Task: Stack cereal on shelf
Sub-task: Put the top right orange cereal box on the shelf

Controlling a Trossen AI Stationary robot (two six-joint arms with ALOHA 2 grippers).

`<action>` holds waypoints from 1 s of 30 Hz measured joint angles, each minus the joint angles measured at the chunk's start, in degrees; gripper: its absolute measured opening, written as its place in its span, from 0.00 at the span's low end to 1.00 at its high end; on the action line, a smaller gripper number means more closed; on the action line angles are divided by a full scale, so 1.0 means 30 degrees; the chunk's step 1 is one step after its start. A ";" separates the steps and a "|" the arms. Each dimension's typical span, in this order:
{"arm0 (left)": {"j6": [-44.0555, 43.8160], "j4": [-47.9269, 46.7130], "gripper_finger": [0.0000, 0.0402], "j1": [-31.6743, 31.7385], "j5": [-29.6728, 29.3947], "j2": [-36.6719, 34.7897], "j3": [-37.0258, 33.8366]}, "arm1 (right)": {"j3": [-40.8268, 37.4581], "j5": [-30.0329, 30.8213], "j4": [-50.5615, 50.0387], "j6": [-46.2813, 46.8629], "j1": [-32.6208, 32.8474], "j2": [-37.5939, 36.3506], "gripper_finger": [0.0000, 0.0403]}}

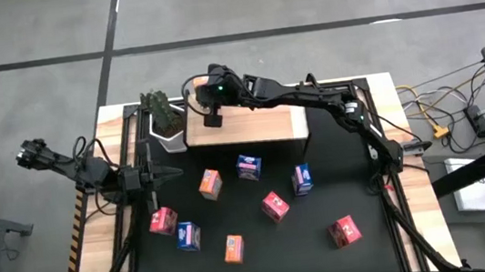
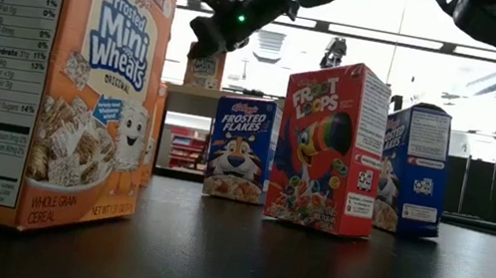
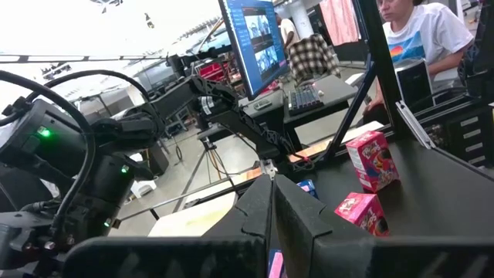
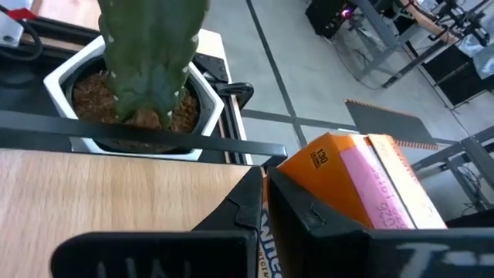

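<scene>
The shelf [image 1: 255, 127], a light wooden board, stands at the back of the black mat. My right gripper [image 4: 264, 181] reaches over its left end, beside the potted plant [image 4: 150, 54], and is shut empty against an orange cereal box [image 4: 363, 185]. In the low view this box [image 2: 204, 69] sits under the gripper [image 2: 206, 39], at the shelf top. Several other cereal boxes, orange [image 1: 209, 184], blue [image 1: 249, 166] and pink-red [image 1: 275, 205], stand on the mat. My left gripper [image 1: 169, 174] waits shut at the mat's left edge. My right gripper holds nothing between its two fingers; the fingers themselves hide part of the orange box. They come slanting down from the table's right. The box stays upright below them, and I cannot tell whether its bottom touches the shelf.
The plant in its white pot [image 1: 169, 133] stands just left of the shelf. The shelf's middle and right part [image 1: 278, 127] are bare wood. Close to the low camera stand an orange box [image 2: 47, 75], a blue one [image 2: 239, 148] and a red one [image 2: 327, 147]. A person [image 3: 424, 31] sits beyond the table.
</scene>
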 joint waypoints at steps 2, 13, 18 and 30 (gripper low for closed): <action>0.0000 -0.0007 0.00 0.0000 0.0000 0.0000 0.0000 | 0.0000 0.0000 0.0112 0.0069 0.0000 0.0000 0.03; 0.0000 -0.0007 0.00 -0.0001 0.0000 0.0000 0.0000 | 0.0000 0.0056 0.0460 0.0496 0.0000 0.0000 0.03; 0.0000 -0.0003 0.00 -0.0007 0.0000 0.0000 0.0000 | 0.0000 0.0215 0.0587 0.0503 0.0000 0.0000 0.03; 0.0000 -0.0004 0.00 -0.0007 0.0000 0.0000 0.0000 | 0.0021 0.0677 0.0255 0.0615 0.0094 -0.0098 0.03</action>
